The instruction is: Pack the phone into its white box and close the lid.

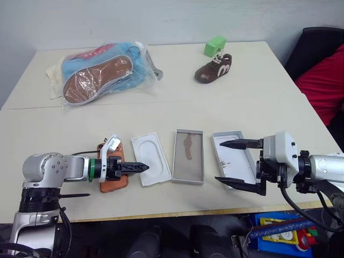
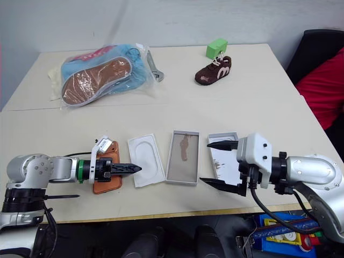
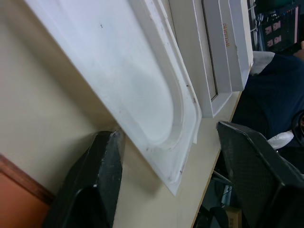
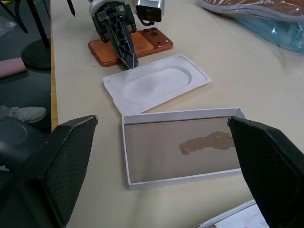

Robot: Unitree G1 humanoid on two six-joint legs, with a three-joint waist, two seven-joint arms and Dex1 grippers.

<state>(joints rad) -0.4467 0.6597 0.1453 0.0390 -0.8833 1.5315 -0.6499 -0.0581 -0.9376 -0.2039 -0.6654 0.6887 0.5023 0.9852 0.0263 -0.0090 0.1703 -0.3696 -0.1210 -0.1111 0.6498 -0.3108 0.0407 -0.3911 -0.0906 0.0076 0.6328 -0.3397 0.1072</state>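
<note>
Nothing is packed yet. Left hand [image 1: 141, 167], fingers wide apart and holding nothing, sits over the phone [image 4: 137, 45] at nine o'clock. Right hand [image 1: 230, 162] gapes empty at three. Between them lie the box [image 1: 188, 156] and lid [image 1: 234, 156], both open.

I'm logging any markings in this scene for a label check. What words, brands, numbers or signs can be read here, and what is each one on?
"3": white figure on the side of the small brown shoe at the far side of the table.
Small reddish print on the edge of a white box part in the left wrist view: too blurred to read.
Bagged slippers: no readable text.
</note>
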